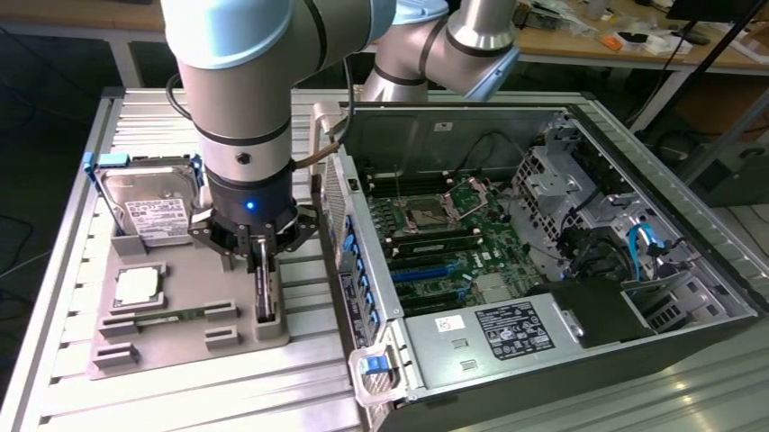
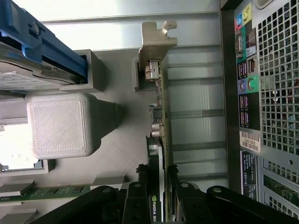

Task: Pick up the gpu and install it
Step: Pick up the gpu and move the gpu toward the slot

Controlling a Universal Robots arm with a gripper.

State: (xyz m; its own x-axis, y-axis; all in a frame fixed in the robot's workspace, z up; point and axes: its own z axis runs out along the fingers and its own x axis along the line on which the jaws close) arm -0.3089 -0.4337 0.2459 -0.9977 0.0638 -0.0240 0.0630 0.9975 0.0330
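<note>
The gpu [image 1: 266, 290] stands on edge as a slim dark strip in a slot at the right side of the grey holder [image 1: 180, 349]. My gripper [image 1: 265, 263] hangs straight down over it, its black fingers pressed on both faces of the card, which still rests in the slot. In the wrist view the gpu [image 2: 159, 116] runs away from my gripper [image 2: 158, 179] toward its silver bracket [image 2: 156, 42]; a finger [image 2: 142, 179] lies against each side.
The holder also carries a silver hard drive [image 1: 150, 202] in a blue frame, a processor [image 1: 139, 286] and a green memory stick [image 1: 168, 315]. To the exterior view's right lies the open computer case [image 1: 673, 270] with blue card slots [image 1: 420, 274] on its motherboard.
</note>
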